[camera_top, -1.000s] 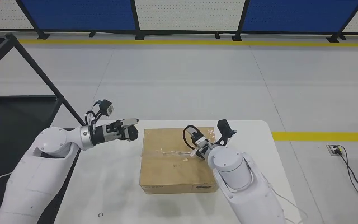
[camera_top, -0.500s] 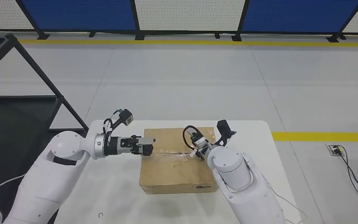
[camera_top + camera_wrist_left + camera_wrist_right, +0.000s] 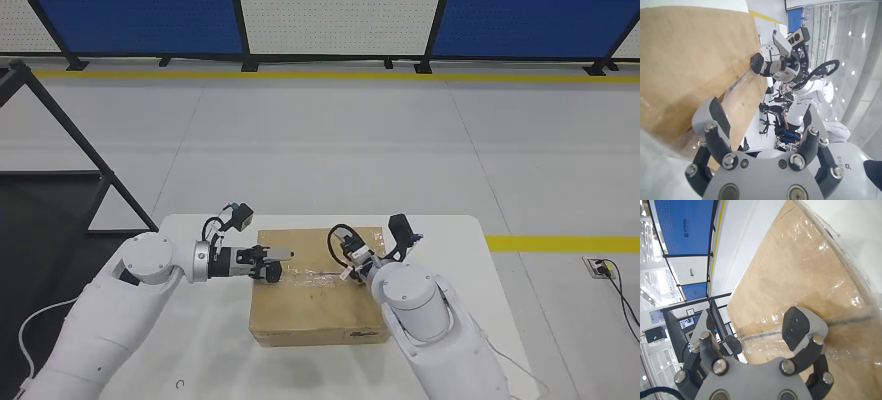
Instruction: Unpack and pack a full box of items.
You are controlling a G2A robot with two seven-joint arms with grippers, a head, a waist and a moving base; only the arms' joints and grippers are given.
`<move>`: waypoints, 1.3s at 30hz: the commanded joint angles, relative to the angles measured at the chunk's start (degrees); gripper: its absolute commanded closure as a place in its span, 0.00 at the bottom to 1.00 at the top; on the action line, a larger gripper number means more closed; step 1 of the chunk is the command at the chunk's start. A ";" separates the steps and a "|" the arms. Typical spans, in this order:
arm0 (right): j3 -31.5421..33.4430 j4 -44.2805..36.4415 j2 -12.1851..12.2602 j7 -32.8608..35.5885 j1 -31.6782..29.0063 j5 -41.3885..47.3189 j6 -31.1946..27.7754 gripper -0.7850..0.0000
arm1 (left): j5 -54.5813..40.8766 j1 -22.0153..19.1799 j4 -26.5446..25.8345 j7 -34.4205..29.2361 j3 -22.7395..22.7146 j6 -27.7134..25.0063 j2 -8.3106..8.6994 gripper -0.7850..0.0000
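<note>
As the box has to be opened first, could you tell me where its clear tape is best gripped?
Probably the crumpled, raised tape end at the end of the seam nearest the left hand, approached from that side edge of the box. Elsewhere the tape is wrinkled along the seam and also loose at the box's right edge.

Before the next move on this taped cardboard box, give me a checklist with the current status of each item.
1. Cardboard box flat on the table, inside its edges: ok.
2. Flaps free to open: not ok; clear tape covers the centre seam.
3. Left claw open at one end of the seam: ok.
4. Right claw open at the other end, one pad over the tape: ok.
5. Either claw actually touching the tape: cannot tell.
</note>
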 commanded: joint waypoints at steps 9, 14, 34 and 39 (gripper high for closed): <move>1.14 -2.46 0.35 5.51 -1.16 3.10 -6.10 0.00 | 2.32 -1.08 3.52 0.24 0.93 -0.45 -0.91 0.00; 1.70 -2.63 0.49 4.97 -1.14 2.41 -5.75 0.00 | 1.94 -0.61 3.94 0.70 -0.17 -1.34 -0.84 0.00; -1.22 6.89 -1.56 9.48 2.18 17.65 -17.37 0.00 | -2.11 4.11 3.53 -0.75 -5.68 -5.79 0.15 0.00; -2.59 9.93 -2.11 9.35 3.84 19.26 -18.58 0.00 | -3.05 5.94 3.46 -1.51 -7.23 -7.89 0.55 0.00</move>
